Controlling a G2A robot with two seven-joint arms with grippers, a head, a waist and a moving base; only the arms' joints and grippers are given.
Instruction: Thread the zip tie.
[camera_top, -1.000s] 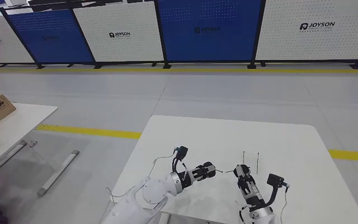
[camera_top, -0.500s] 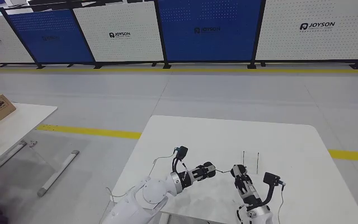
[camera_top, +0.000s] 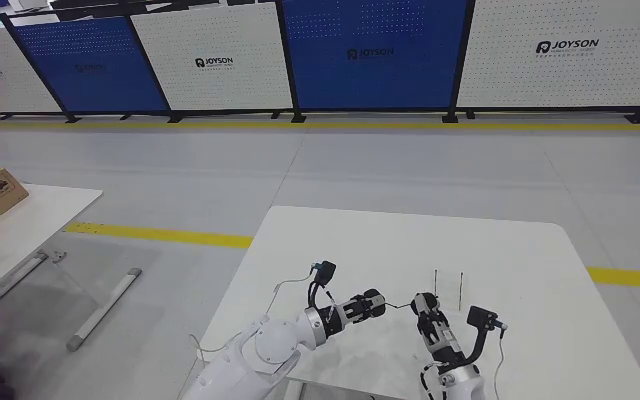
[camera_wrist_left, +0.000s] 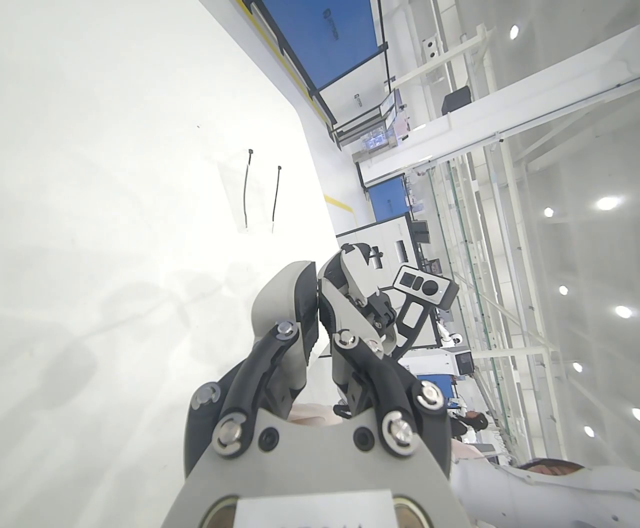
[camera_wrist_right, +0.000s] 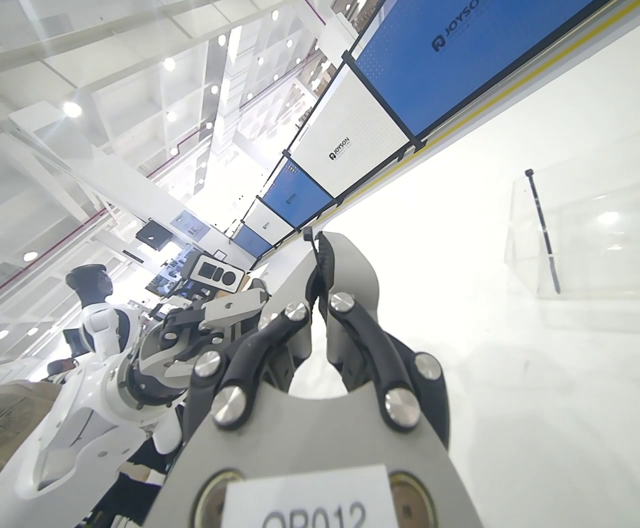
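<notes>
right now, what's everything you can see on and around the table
held zip ties: two, black, between the two claws above the table
spare zip ties: two, black, side by side at the clear box
clear box: one, see-through, on the table beyond the claws
table: one, white, under both arms
side table: one, white, across the floor
partition panels: several, blue and white, along the far side of the floor
left claw: one, grey and black, shut on one held zip tie
right claw: one, grey and black, shut on the other held zip tie, head poking past its tips
</notes>
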